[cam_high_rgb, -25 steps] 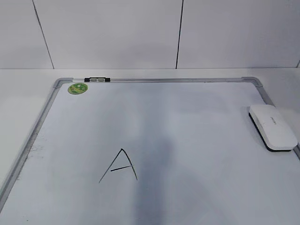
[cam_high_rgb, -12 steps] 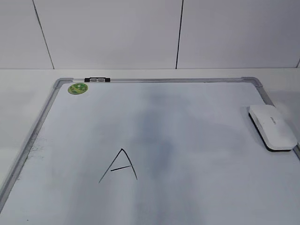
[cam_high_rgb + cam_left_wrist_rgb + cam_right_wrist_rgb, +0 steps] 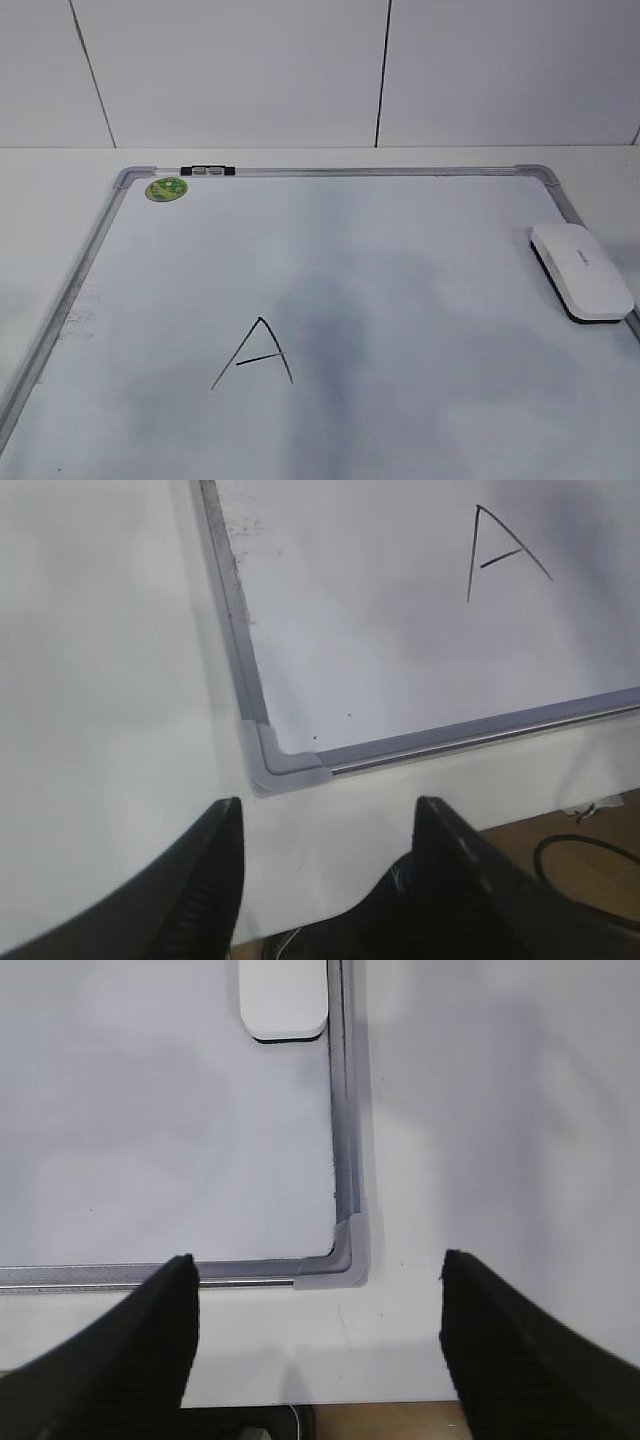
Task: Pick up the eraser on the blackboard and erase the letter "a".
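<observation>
- The eraser (image 3: 582, 270) lies on the blackboard (image 3: 420, 300) against its right frame edge, felt side down.
- A black capital letter "A" (image 3: 255, 355) sits left of centre, well apart from the eraser.
- The left gripper (image 3: 325, 855) hangs wide open over the near left corner, holding nothing.
- The right gripper (image 3: 320, 1330) is spread wide above the near right corner, empty.
- A green sticker (image 3: 166, 188) marks the far left corner beside a small black-and-grey clip (image 3: 207, 171).
</observation>
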`<state>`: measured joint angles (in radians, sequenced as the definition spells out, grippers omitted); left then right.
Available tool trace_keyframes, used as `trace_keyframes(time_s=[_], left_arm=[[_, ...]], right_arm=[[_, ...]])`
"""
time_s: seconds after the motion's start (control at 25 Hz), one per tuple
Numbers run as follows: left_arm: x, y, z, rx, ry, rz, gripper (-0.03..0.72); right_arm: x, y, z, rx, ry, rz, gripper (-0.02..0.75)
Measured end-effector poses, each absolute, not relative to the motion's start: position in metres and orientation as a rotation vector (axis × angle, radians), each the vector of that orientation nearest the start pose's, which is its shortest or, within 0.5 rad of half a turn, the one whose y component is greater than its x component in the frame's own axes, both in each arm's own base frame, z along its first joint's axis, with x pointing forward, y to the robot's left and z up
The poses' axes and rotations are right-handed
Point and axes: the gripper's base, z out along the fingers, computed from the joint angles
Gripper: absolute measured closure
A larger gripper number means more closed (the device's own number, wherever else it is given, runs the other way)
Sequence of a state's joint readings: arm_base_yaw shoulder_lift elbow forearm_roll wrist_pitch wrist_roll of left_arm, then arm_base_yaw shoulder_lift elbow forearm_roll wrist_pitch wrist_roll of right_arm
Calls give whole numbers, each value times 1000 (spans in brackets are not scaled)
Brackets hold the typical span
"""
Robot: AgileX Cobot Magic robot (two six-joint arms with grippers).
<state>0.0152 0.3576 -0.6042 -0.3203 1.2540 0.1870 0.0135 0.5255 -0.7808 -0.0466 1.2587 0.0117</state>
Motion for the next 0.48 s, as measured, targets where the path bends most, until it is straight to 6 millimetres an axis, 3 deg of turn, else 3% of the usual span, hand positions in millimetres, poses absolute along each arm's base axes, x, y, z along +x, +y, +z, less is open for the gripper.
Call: trace_keyframes(time_s=[0.12,0.32,0.4,0.48], left_arm=[[20,-25,281,211,2415,-293,281],[8,-22,281,195,2347,-251,281],[6,-22,281,194,2338,-245,281],[6,-22,281,192,2336,-243,281]], right_arm=[[56,-4,323,-2,2499,-55,145],[52,-4,298,-4,2562,-57,145],[47,-4,277,-4,2607,-58,145],[44,-4,272,-2,2606,-60,145]])
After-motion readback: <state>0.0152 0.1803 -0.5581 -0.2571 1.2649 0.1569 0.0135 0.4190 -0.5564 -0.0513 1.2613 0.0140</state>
